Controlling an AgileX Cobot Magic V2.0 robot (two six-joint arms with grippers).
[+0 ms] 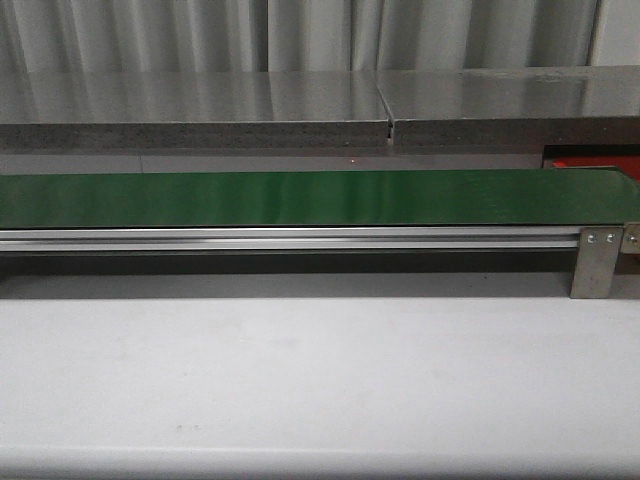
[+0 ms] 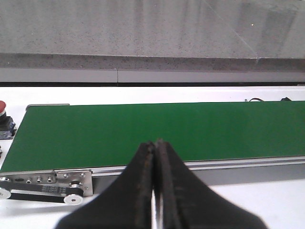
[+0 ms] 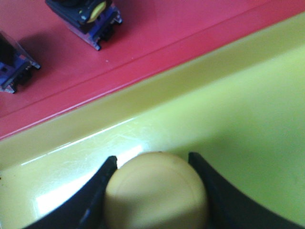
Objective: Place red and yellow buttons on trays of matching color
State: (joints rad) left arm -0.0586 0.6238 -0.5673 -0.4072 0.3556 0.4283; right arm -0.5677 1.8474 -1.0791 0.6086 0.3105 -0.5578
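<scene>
My right gripper (image 3: 152, 158) is shut on a yellow button (image 3: 156, 193); its dark fingers press both sides of the round cap. It hangs low over the glossy yellow tray (image 3: 233, 114). Beside that lies the red tray (image 3: 157, 33), seen in the front view as a red sliver (image 1: 590, 163) at the far right. My left gripper (image 2: 155, 142) is shut and empty, above the near edge of the green belt (image 2: 157, 129). A red button (image 2: 2, 107) on a dark base stands just off the belt's end. Neither gripper shows in the front view.
Two dark button blocks lie on the red tray, one showing a yellow part (image 3: 88, 14), the other cut off by the frame edge (image 3: 14, 64). A grey bracket (image 1: 597, 262) holds the belt's rail. A grey ledge (image 1: 300, 105) runs behind the belt.
</scene>
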